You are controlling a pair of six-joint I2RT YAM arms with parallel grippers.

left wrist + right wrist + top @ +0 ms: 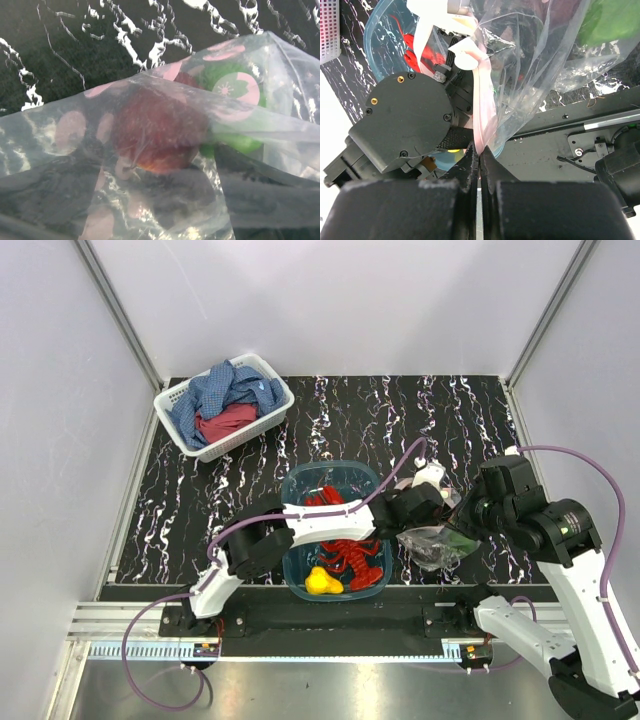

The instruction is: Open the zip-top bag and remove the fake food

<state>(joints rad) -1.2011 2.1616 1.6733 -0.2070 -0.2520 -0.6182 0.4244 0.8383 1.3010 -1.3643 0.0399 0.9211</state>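
Right pincer clenched on the pink strip of zip-top bag. Left pincer at bag's 11 o'clock; released. Dark red fruit inside bag

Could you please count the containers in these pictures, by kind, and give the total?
white basket: 1
teal tub: 1
zip-top bag: 1
Total: 3

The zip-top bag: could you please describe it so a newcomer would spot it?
On the black marbled table, look right of the teal tub. The zip-top bag is the only clear crinkly pouch, pink-spotted, with its pink strip pinched by the right gripper.
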